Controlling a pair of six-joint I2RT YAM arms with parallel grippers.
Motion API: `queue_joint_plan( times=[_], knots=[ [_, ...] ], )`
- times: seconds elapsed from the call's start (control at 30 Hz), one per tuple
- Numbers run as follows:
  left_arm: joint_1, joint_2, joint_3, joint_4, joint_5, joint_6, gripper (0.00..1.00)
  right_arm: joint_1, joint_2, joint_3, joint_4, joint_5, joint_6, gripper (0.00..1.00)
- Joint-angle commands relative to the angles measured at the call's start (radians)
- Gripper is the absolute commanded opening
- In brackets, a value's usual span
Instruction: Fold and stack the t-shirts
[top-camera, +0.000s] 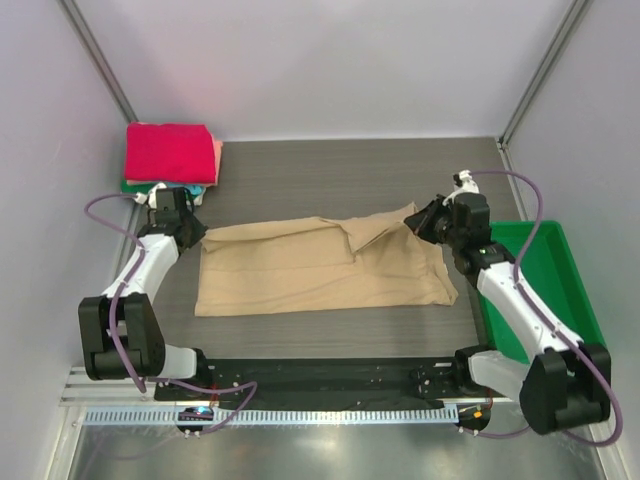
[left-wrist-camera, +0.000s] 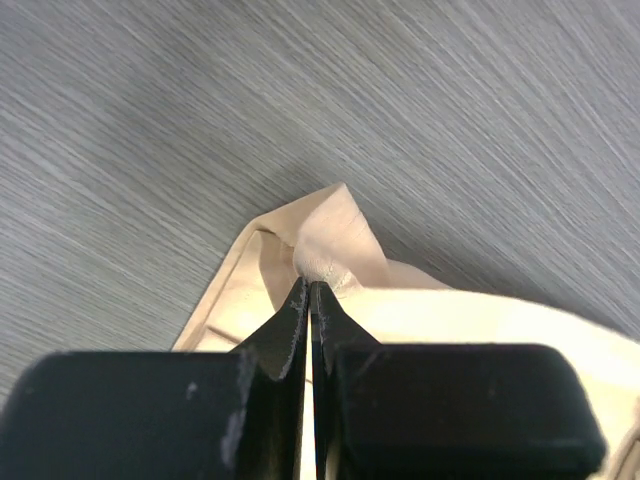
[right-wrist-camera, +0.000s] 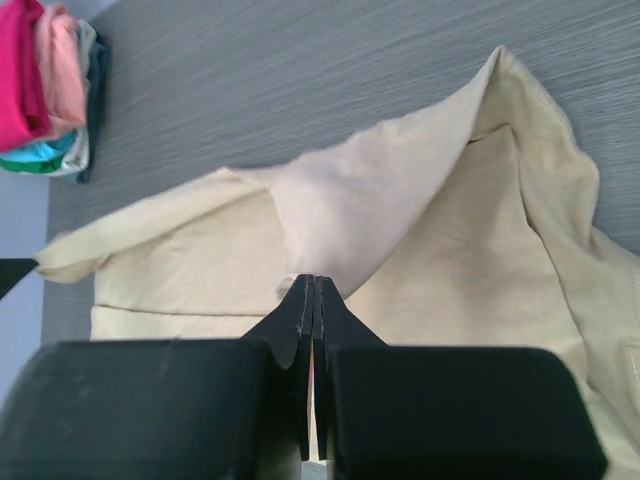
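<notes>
A tan t-shirt (top-camera: 320, 268) lies spread across the middle of the dark table, with its far edge folded partly over. My left gripper (top-camera: 196, 222) is shut on the shirt's far left corner; in the left wrist view the cloth (left-wrist-camera: 335, 235) bunches up at the closed tips (left-wrist-camera: 309, 286). My right gripper (top-camera: 421, 222) is shut on the far right corner, and a lifted flap of tan cloth (right-wrist-camera: 380, 190) rises from its pinched tips (right-wrist-camera: 314, 280). A stack of folded t-shirts (top-camera: 170, 155), pink-red on top with salmon and teal beneath, sits at the back left (right-wrist-camera: 45, 80).
A green plastic tray (top-camera: 560, 280) stands on the right edge of the table, beside the right arm. Grey walls close in the table on three sides. Bare table (top-camera: 350, 175) stretches behind the tan shirt.
</notes>
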Motion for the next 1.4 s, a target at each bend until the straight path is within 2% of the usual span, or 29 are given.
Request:
queue_joint_plan(
  times=[0.0, 0.23, 0.53, 0.63, 0.77, 0.87, 0.97, 1.0, 1.03, 1.13, 1.23, 1.27, 1.37],
  knots=[
    [0.005, -0.037, -0.008, 0.045, -0.044, -0.013, 0.0, -0.023, -0.135, -0.047, 0.004, 0.045, 0.037, 0.01],
    [0.004, -0.028, -0.003, 0.041, -0.109, -0.006, 0.0, -0.041, -0.31, -0.108, -0.131, 0.111, 0.057, 0.01],
    [0.005, 0.0, -0.016, 0.077, -0.093, -0.003, 0.0, -0.055, -0.386, -0.202, -0.196, 0.148, 0.118, 0.01],
    [0.002, -0.018, -0.017, 0.079, -0.089, 0.001, 0.0, -0.055, -0.418, -0.214, -0.24, 0.168, 0.13, 0.01],
    [0.004, -0.087, -0.011, 0.013, -0.126, -0.01, 0.01, -0.054, -0.479, -0.226, -0.378, 0.267, 0.181, 0.01],
    [0.002, -0.193, -0.022, -0.036, -0.225, -0.03, 0.11, -0.054, -0.54, -0.231, -0.47, 0.369, 0.239, 0.01],
    [0.002, -0.303, -0.028, -0.041, -0.305, -0.018, 0.28, -0.054, -0.587, -0.235, -0.509, 0.413, 0.277, 0.01],
    [0.002, -0.331, -0.025, -0.042, -0.314, -0.001, 0.55, -0.054, -0.591, -0.234, -0.513, 0.404, 0.285, 0.07],
    [0.002, -0.353, -0.022, -0.041, -0.317, 0.01, 0.63, -0.055, -0.593, -0.234, -0.518, 0.4, 0.29, 0.28],
    [0.005, -0.417, -0.007, -0.042, -0.319, 0.053, 0.72, -0.055, -0.608, -0.242, -0.521, 0.368, 0.296, 0.67],
    [0.002, -0.417, 0.006, -0.022, -0.191, 0.096, 0.72, -0.052, -0.626, -0.251, -0.503, 0.303, 0.29, 0.72],
    [0.004, -0.408, 0.007, -0.021, -0.108, 0.094, 0.71, -0.052, -0.633, -0.249, -0.481, 0.285, 0.288, 0.72],
    [-0.027, -0.345, -0.002, -0.022, -0.052, 0.074, 0.69, -0.046, -0.599, -0.263, -0.364, 0.153, 0.29, 0.72]
  ],
)
